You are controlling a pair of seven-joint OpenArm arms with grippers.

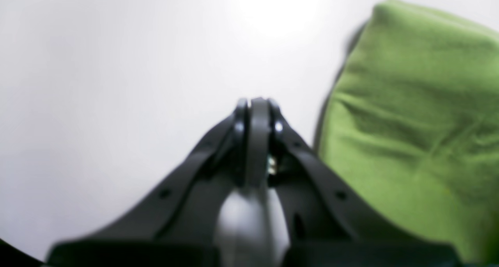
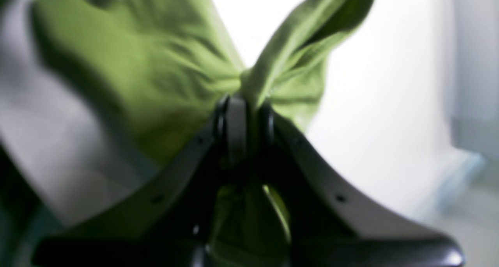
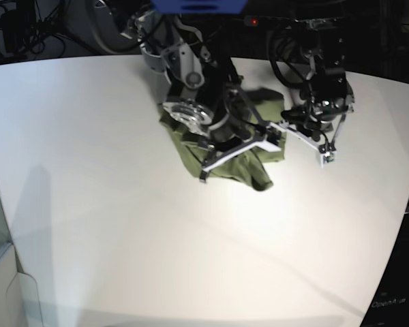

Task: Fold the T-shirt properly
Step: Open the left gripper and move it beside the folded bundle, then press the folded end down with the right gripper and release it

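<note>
Finding one: the T-shirt [image 3: 221, 146] lies bunched on the white table [image 3: 123, 204], toward its far middle, under and between the two arms. It is not spread flat; the base view shows a crumpled mass with a loose flap hanging toward the near side.

Finding two: your right pincer [image 2: 243, 103] is clenched on a gathered pinch of the green cloth. The right wrist view shows fabric fanning out to both sides of the closed tips, so the grip takes several layers, not a single edge. Cloth appears lifted off the table at that point.

Finding three: your left pincer [image 1: 257, 103] is clenched with nothing in it. The left wrist view shows the tips together over bare table, with the shirt's edge just beside them and apart from them.

Assessment: the step in hand appears to be a lift or drag of one part of the garment by the right arm, either to lay it out or to carry a fold across. The task looks to be at an early or middle stage; no neat fold is visible.

Requirement for the next move: carry the held bunch clear so the cloth draws flat, then set it down. You will need the left pincer released before it can take the nearby edge. Risk: a bunched grip drags wrinkles into the fold.
</note>
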